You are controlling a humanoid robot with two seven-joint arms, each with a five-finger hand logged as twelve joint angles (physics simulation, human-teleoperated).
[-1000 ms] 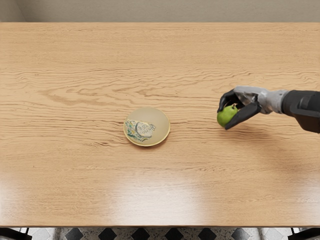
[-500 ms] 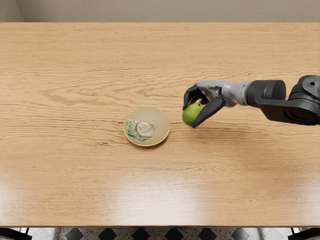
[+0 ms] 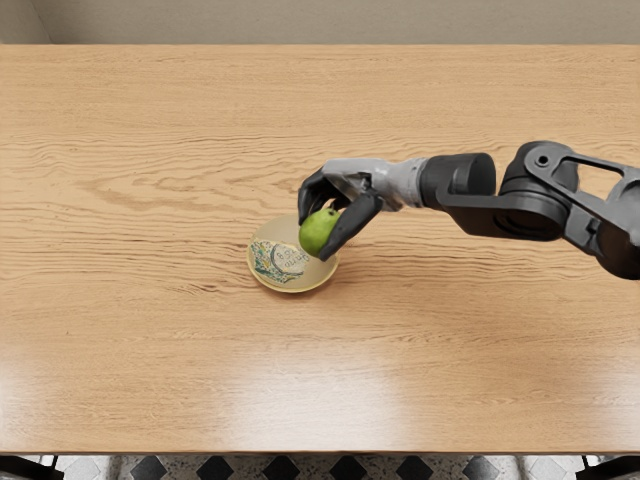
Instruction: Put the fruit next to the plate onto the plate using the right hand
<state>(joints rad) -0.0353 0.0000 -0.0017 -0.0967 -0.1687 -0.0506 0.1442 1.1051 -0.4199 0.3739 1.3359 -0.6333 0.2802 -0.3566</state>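
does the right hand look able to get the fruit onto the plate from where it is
Probably yes: the right hand grips the fruit over the right side of the plate, with nothing between them; lowering and letting go should do.

Right hand (image 3: 345, 190): pale grey metallic back, black fingers (image 3: 352, 222). Wrist (image 3: 405, 184): short silver-grey cylinder. Right arm (image 3: 495, 200): matte charcoal, thick rounded tubular segments; round joint housing (image 3: 545, 168) at elbow, lighter grey link (image 3: 622, 205) beyond it.
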